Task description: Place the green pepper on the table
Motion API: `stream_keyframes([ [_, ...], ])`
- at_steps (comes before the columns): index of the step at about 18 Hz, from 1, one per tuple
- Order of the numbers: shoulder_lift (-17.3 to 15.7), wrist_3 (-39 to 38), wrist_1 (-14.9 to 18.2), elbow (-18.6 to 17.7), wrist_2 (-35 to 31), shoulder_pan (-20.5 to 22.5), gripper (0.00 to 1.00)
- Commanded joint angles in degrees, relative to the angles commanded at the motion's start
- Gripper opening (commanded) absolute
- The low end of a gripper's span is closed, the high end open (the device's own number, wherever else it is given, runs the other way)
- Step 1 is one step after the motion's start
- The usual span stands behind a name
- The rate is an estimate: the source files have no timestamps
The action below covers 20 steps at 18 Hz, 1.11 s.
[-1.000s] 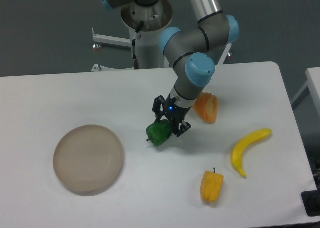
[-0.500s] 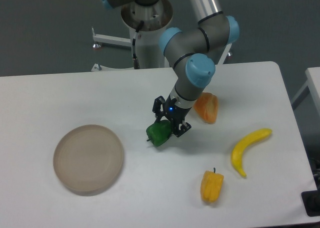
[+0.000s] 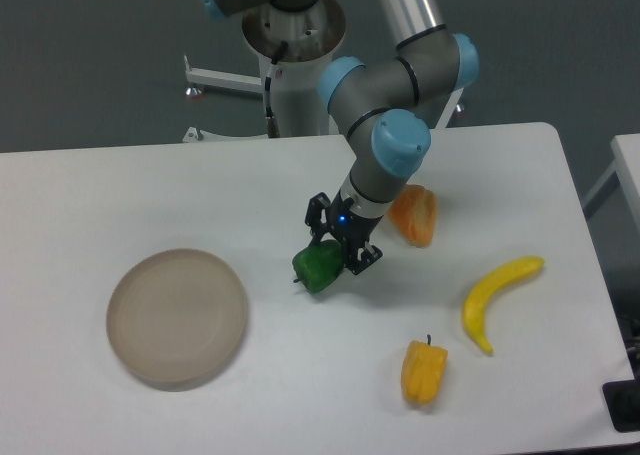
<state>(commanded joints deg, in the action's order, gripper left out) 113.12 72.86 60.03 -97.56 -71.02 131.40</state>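
Near the tabletop's (image 3: 150, 185) middle, the gripper (image 3: 338, 252) grips the pepper (image 3: 318, 266) low against the surface — set-down step; next, fingers open and lift.

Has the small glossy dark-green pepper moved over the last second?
No. The small glossy dark-green pepper keeps its spot between the round beige plate and the orange-brown piece of bread.

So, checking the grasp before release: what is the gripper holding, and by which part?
The gripper holds the green pepper by its upper right side, fingers on either side of the body.
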Motion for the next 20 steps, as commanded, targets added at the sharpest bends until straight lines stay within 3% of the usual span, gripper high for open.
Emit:
stream_keyframes([
  [4,-0.1,-0.4,0.0,0.3,-0.1,0.0,1.0],
  [11,-0.7,-0.8,0.1,2.9,-0.2,0.7,1.0],
  [16,-0.2,0.0,0.3,8.5,-2.4,3.0,1.0],
  [20,2.7,0.3,0.7,15.6,-4.9,4.3,1.0],
])
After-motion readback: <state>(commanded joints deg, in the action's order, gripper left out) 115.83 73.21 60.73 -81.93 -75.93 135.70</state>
